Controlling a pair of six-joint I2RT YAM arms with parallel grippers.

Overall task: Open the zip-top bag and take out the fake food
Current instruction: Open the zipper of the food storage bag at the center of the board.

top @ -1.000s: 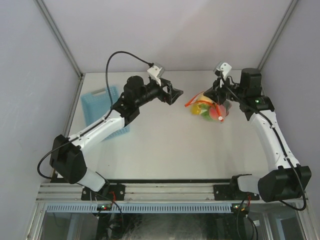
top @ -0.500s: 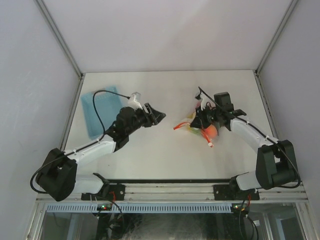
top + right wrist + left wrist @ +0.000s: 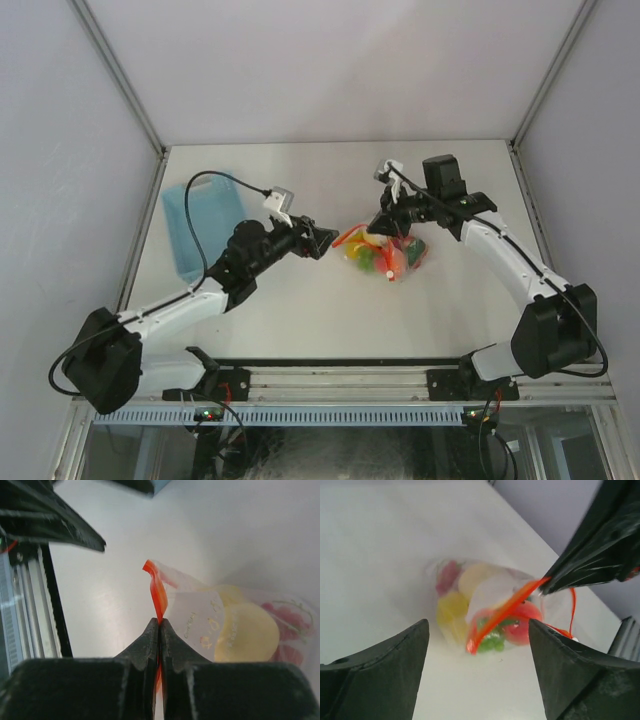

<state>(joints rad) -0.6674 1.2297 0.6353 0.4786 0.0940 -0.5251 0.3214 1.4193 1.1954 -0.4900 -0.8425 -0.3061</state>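
White tabletop [image 3: 300, 310] bears the clear crinkly zip-top bag [image 3: 470, 590] of plastic fake food [image 3: 452, 607]; right gripper [image 3: 159, 622] pinches its red-orange zip strip [image 3: 157, 592], probably anchoring it for the open-jawed left gripper [image 3: 477, 625].

No text can be read. The only print in view sits on the white label patch [image 3: 200, 620] of the zip-top bag [image 3: 235, 625]. In the right wrist view it shows as a few faint orange marks, too blurred and small to make out as letters or numbers.
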